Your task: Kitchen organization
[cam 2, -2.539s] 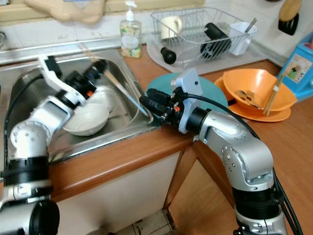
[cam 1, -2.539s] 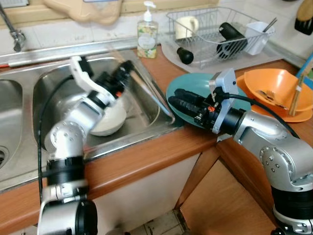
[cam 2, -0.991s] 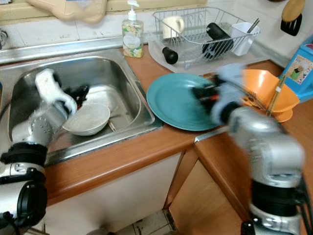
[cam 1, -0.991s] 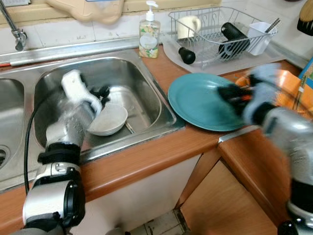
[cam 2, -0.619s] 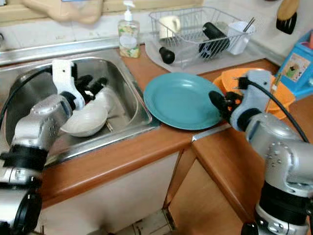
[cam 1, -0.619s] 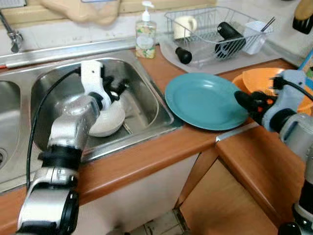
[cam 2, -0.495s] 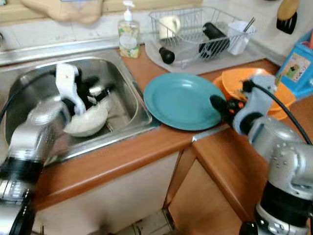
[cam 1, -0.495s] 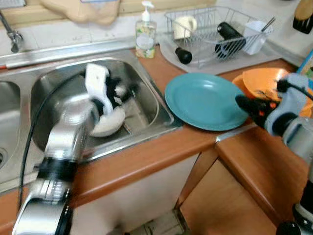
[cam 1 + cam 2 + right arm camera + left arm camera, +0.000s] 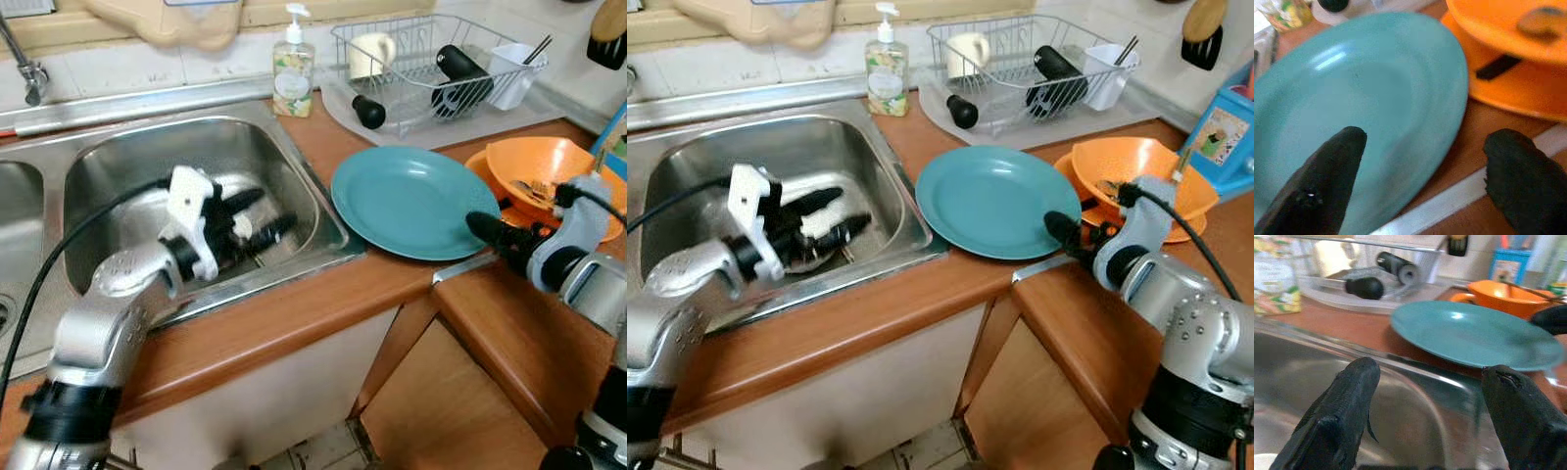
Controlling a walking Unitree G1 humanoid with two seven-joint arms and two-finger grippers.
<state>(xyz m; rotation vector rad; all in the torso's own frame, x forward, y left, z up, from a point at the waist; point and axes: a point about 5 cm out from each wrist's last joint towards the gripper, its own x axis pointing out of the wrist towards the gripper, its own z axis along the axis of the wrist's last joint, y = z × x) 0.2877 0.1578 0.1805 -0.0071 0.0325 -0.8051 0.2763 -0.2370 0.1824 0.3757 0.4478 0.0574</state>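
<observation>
My left pincer [image 9: 257, 215] is held above the steel sink [image 9: 118, 157], fingers spread wide apart and holding nothing. In its wrist view the two black fingers [image 9: 1339, 416] frame the sink's far rim with open space between them. A pale bowl lies beneath this arm in the basin, mostly hidden by it; I cannot tell whether the fingers touch it.

My right pincer [image 9: 1415, 181] is at the near right edge of the teal plate [image 9: 411, 201], fingers likewise well apart and empty. One finger [image 9: 1317, 186] lies over the plate's surface, the other over the wooden counter [image 9: 294, 313] just beside the rim. Whether either finger contacts the plate cannot be determined.

The teal plate lies flat on the counter, its left edge just beside the sink's right rim. Touching or nearly touching its right side is an orange plate [image 9: 1508, 93] carrying an orange bowl [image 9: 549, 171] with cutlery inside. Behind the plate stands a wire dish rack [image 9: 441, 59] holding a mug, a white cup and dark items. A soap dispenser [image 9: 293, 69] stands at the sink's back corner.
</observation>
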